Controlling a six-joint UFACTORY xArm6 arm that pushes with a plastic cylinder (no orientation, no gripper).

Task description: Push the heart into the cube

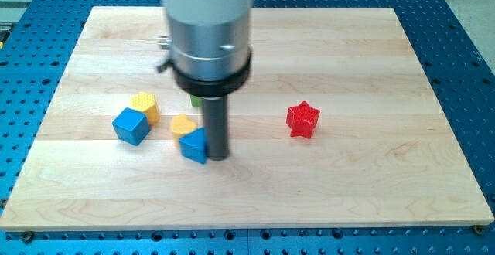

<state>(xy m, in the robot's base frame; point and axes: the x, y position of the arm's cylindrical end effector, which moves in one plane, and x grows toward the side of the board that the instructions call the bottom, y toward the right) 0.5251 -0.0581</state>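
The arm ends in a plain dark rod with nothing to open or grasp; my tip (216,158) rests on the wooden board (371,185), touching the right side of a small blue block (195,144) of unclear shape. The yellow heart (183,124) lies just beyond that block, with the blue cube (131,126) to its left and a yellow hexagonal block (145,105) touching the cube's far side. A red star (302,120) sits well apart to the right, and a green block (196,100) shows only partly behind the rod.

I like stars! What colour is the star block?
The star-shaped block is red, seen in the camera view.
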